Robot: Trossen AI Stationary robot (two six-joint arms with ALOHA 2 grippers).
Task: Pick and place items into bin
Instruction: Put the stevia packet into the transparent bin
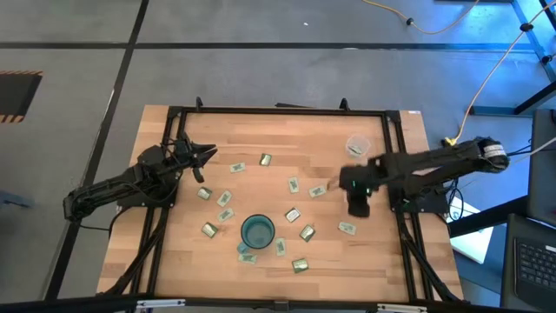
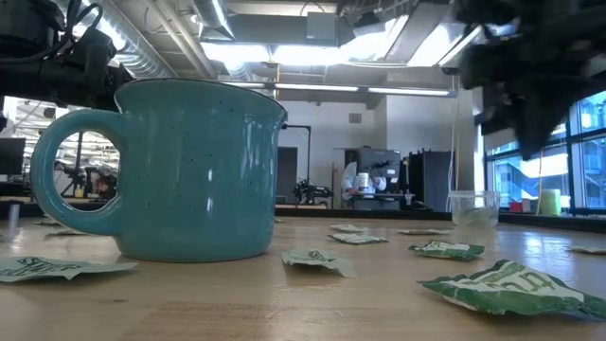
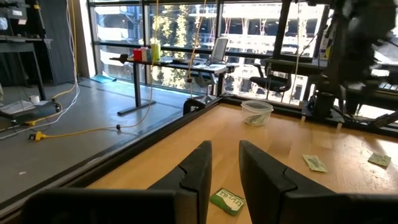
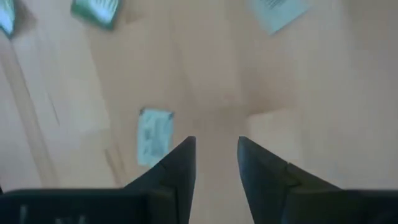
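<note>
Several small green and yellowish packets (image 1: 294, 185) lie flat across the wooden table; one (image 4: 153, 135) lies just beside my right gripper's fingers. The bin (image 1: 358, 145), a small clear cup, stands upright at the far right, also seen as the bin (image 3: 257, 112). My right gripper (image 1: 356, 204) hangs over the table just nearer than the bin, pointing steeply down, open, nothing between its fingers (image 4: 180, 168). My left gripper (image 1: 207, 161) waits level at the table's far left, open and empty, above a packet (image 3: 227, 201).
A teal mug (image 1: 257, 231) stands near the table's front middle, ringed by packets; it fills the low view as the mug (image 2: 180, 170). A black frame rail (image 1: 278, 110) borders the table. Bare wood lies between the packet cluster and the bin.
</note>
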